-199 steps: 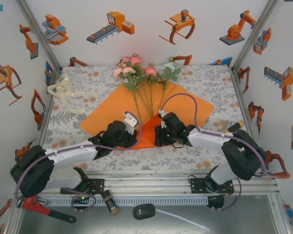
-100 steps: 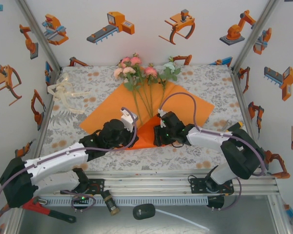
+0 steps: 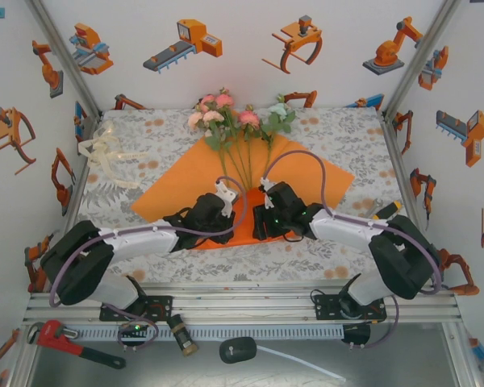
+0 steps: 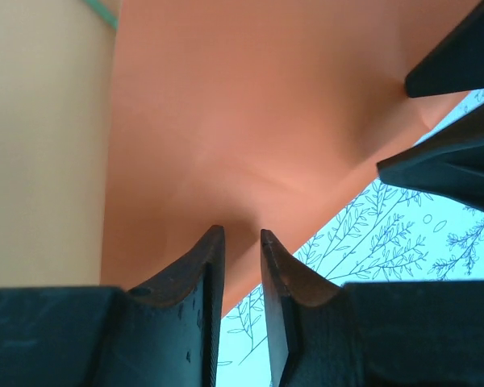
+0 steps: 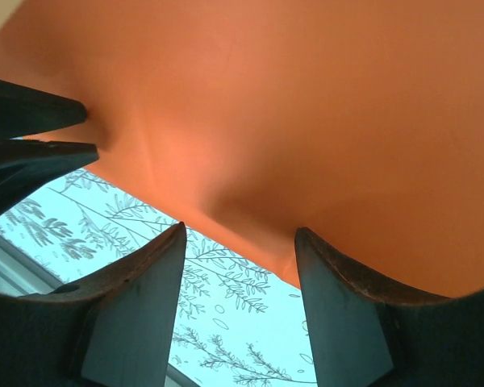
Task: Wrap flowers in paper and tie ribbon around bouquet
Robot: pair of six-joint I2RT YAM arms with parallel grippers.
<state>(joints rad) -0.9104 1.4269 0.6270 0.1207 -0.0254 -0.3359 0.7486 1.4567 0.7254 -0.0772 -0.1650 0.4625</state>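
Both arms meet at the paper's [image 4: 250, 121] near edge: left jaws slightly open at it, right jaws spread around it

My left arm lies low, reaching forward and inward; my left gripper [image 4: 242, 266] has its jaws narrowed to a thin slit. My right gripper [image 5: 240, 274], just beside it, points back toward it with jaws spread, their tips facing each other.

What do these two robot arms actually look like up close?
Both arms are white-shelled with bulky black joints and a lilac cable looping along each. The left gripper and right gripper are black, with a small green light on the right wrist. Their fingers are dark, tapered blades.
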